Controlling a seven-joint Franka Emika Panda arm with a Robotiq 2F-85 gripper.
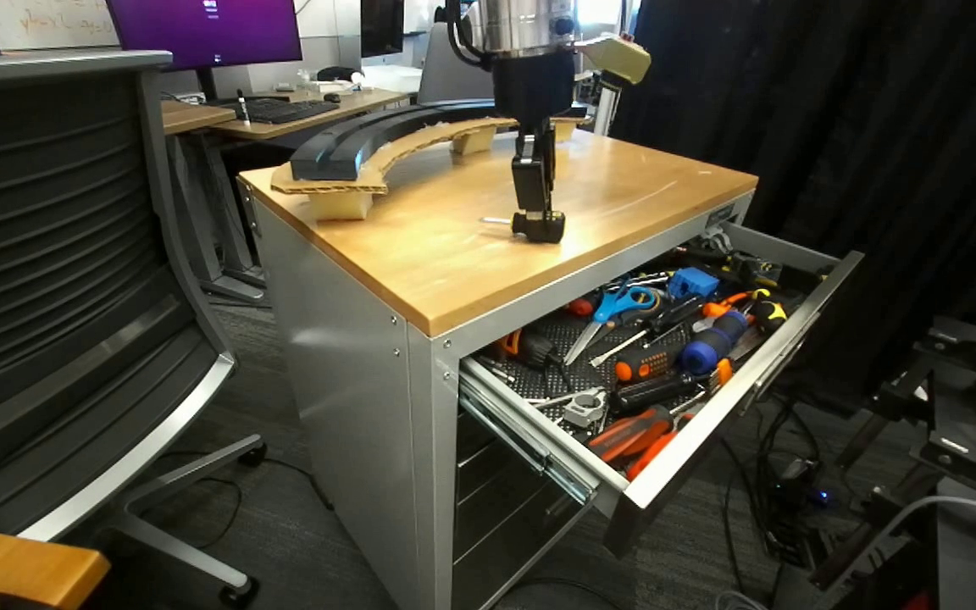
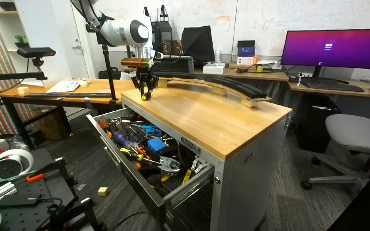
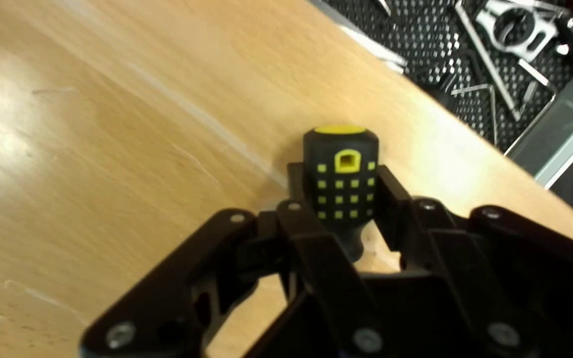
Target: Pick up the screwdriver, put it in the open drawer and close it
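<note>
Pincer (image 3: 340, 177) clasps screwdriver (image 3: 342, 191); only wrist view shows its yellow squares (image 3: 338, 200).

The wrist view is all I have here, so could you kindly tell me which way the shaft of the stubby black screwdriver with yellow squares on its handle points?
Observer: In an exterior view, the silver shaft of the screwdriver points left, the side where the black, ribbed office chair stands.
Operator: Thank you; I see only one end of the wide, light-grey metal drawer, so is its whole front out?
Observer: Yes, in both exterior views its front stands clear of the grey metal cabinet from end to end.
Operator: And does anything else stand on the pale wooden worktop?
Observer: Yes, a long, curved black strip runs along the side opposite the drawer.
</note>
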